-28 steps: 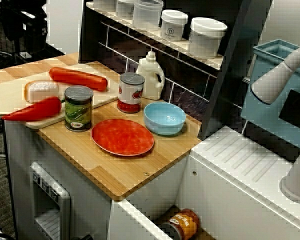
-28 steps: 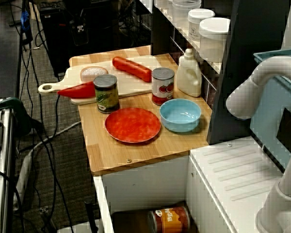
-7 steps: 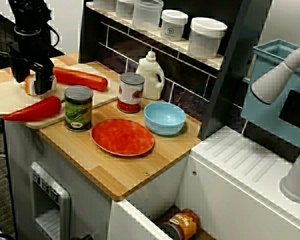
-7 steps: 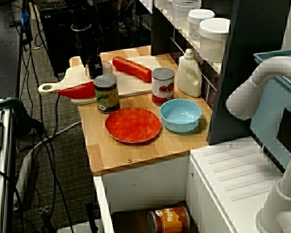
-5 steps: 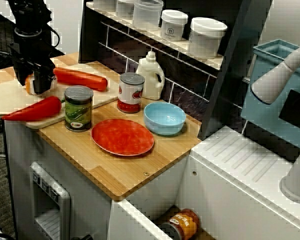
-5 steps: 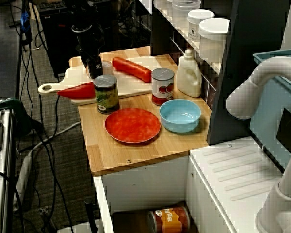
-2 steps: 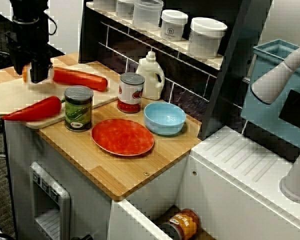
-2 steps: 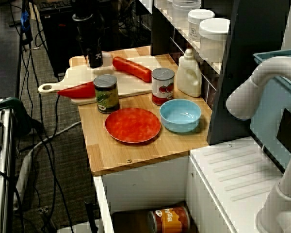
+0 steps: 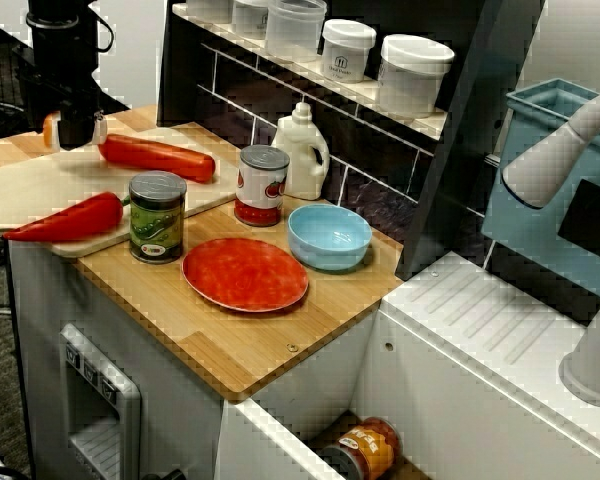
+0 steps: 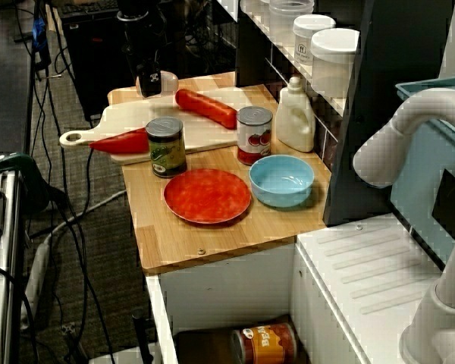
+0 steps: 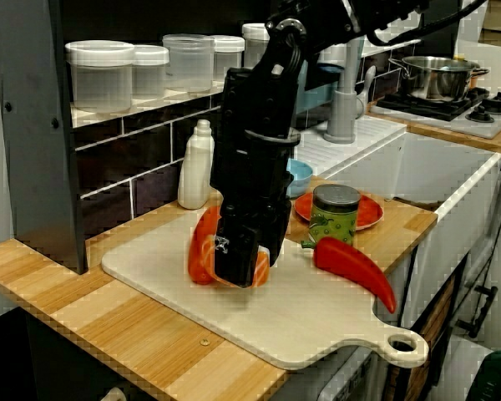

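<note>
End effector [image 9: 73,128] clenched on orange-and-white food piece [image 9: 49,130], held above cutting board [image 9: 25,185], near long red vegetable [image 9: 158,158]

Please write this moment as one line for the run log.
end effector: shut on round orange white-topped food piece | piece: above pale cutting board | beside: long orange-red sausage

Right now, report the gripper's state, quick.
Gripper: shut on the round orange-and-white food piece, held just above the cutting board.
</note>
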Robot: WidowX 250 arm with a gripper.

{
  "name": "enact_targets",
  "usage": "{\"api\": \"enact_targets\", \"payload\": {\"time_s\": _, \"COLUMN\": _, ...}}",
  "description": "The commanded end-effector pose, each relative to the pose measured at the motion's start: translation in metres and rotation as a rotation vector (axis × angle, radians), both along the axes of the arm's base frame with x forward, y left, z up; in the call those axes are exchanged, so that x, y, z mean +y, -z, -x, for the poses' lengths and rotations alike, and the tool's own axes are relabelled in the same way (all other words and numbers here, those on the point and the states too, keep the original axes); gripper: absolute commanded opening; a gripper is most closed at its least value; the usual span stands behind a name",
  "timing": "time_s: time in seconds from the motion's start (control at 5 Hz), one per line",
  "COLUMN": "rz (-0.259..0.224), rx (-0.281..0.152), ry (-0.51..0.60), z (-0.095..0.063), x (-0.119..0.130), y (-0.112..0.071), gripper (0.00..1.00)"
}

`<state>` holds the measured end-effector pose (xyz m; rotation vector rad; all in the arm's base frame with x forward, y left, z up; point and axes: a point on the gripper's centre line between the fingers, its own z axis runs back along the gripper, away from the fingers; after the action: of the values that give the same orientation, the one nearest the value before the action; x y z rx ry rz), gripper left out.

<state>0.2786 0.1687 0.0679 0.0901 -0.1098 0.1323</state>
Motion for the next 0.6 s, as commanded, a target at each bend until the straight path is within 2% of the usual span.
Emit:
{"api": "enact_targets", "payload": {"time_s": 0.0, "rz": -0.034, "rx": -0.054, "ry": 0.043, "z": -0.016, "x": 0.015, "y": -0.017, "gripper": 0.00}}
{"api": "enact_targets", "payload": {"time_s": 0.4, "rz": -0.030, "rx": -0.072, "ry": 0.030, "z": -0.033, "x": 0.019, "y": -0.025, "gripper": 0.00}}
